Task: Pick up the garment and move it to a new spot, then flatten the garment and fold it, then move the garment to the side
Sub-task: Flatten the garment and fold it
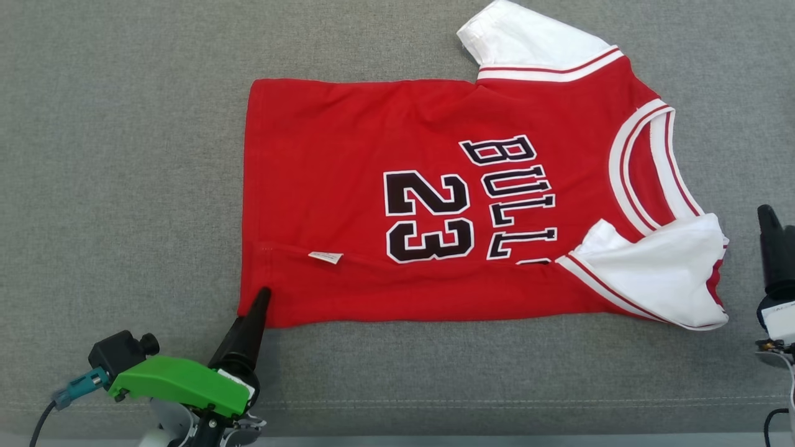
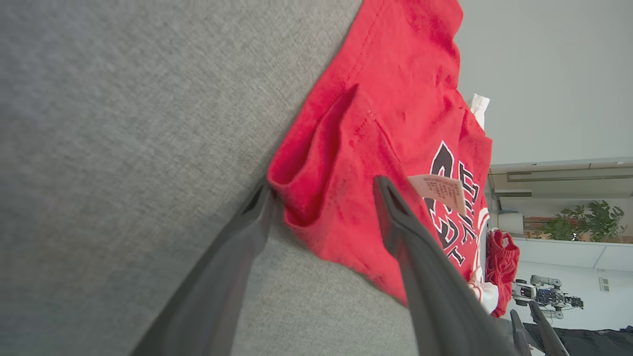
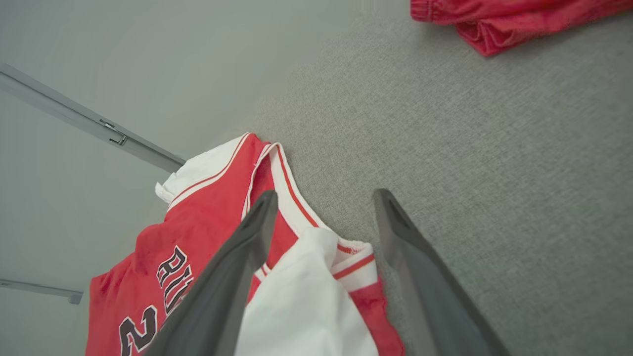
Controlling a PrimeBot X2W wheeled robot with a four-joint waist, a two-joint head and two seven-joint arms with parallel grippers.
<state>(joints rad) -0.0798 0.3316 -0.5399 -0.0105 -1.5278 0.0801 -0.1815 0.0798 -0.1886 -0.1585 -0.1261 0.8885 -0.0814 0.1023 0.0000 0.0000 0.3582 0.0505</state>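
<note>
The garment [image 1: 435, 186] is a red jersey with white sleeves, striped trim and black "BULLS 23" lettering. It lies flat on the grey surface with the neck to the right, and its near edge is folded up as far as the number. My left gripper [image 1: 261, 298] is at the near left hem corner. The left wrist view shows this gripper [image 2: 324, 188] open, with the puffed-up red corner [image 2: 316, 188] loose between the fingers. My right gripper [image 1: 779, 223] is at the right edge, beside the white sleeve [image 1: 658, 273]. In the right wrist view the right gripper [image 3: 326, 194] is open over the sleeve and collar [image 3: 306, 257].
The grey cloth surface [image 1: 124, 186] extends all around the jersey, with a seam near the front edge [image 1: 435, 403]. A second red piece with a gathered waistband [image 3: 494, 20] lies beyond the jersey's neck end. A pale wall [image 3: 123, 74] stands behind.
</note>
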